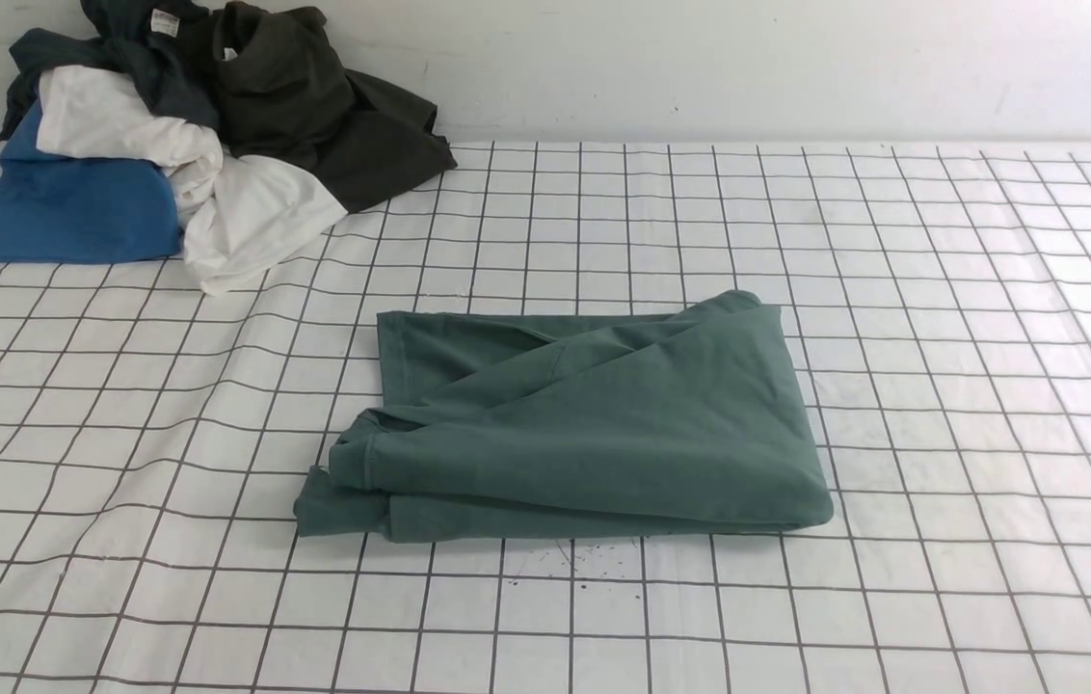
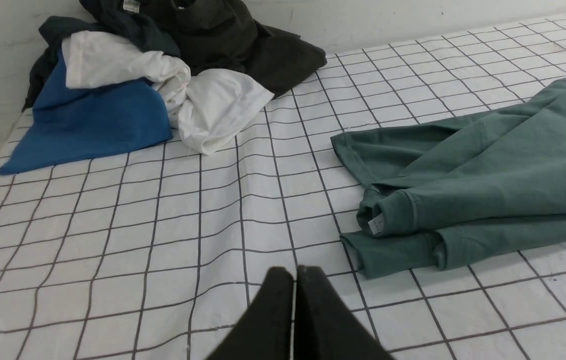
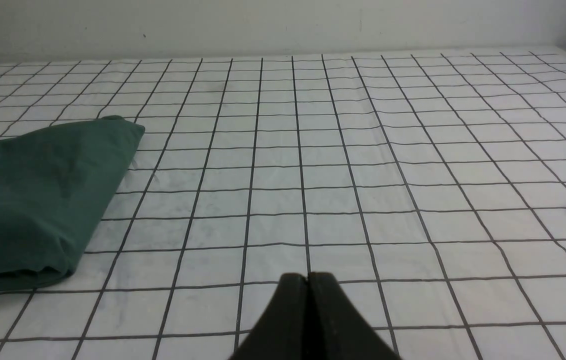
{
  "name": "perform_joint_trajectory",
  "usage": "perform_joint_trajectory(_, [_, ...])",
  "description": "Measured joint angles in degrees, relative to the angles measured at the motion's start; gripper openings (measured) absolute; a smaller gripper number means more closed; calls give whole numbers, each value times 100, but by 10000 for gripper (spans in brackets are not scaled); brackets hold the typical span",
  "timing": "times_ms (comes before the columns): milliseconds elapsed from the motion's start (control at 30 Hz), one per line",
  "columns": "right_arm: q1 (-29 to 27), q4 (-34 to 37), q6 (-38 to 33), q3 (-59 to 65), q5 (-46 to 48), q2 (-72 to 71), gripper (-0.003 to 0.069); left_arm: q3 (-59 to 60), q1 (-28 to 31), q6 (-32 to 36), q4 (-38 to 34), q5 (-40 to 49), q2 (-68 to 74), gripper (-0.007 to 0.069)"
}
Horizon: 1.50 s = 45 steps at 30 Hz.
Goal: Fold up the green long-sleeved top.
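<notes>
The green long-sleeved top (image 1: 584, 424) lies folded into a compact rectangle in the middle of the checked table cloth, with a cuffed sleeve end at its left front corner; its logo is hidden. It also shows in the left wrist view (image 2: 488, 175) and the right wrist view (image 3: 38, 200). My left gripper (image 2: 294, 272) is shut and empty, hovering over the cloth short of the top's left front corner. My right gripper (image 3: 308, 277) is shut and empty, over bare cloth to the right of the top. Neither gripper shows in the front view.
A heap of clothes stands at the back left against the wall: a bright blue garment (image 1: 54, 212), a white one (image 1: 218, 193) and a dark olive-black one (image 1: 314, 106). The white wall (image 1: 700, 67) borders the table at the back.
</notes>
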Motion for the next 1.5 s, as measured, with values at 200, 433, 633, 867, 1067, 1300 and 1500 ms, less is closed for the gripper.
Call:
perform_joint_trajectory(200, [0,0,0,0,0,0,-14,1044,340,0,12,-1081,-206,-8])
perform_joint_trajectory(433, [0,-6,0,0,7,0,-14,1529,662,-67,156,-852,-331,-8])
perform_joint_trajectory(633, [0,-6,4,0,7,0,-14,1515,669,-104,455,-860,-331,-8])
perform_joint_trajectory(867, [0,-6,4,0,7,0,-14,1515,669,-104,476,-873,-331,-8])
perform_joint_trajectory(1067, [0,-11,16,0,7,0,-14,1515,669,-104,483,-873,-331,-7])
perform_joint_trajectory(1300, [0,-16,23,0,7,0,-14,1515,669,-104,483,-873,-331,-7])
perform_joint_trajectory(1500, [0,-16,23,0,7,0,-14,1515,669,-104,483,-873,-331,-7])
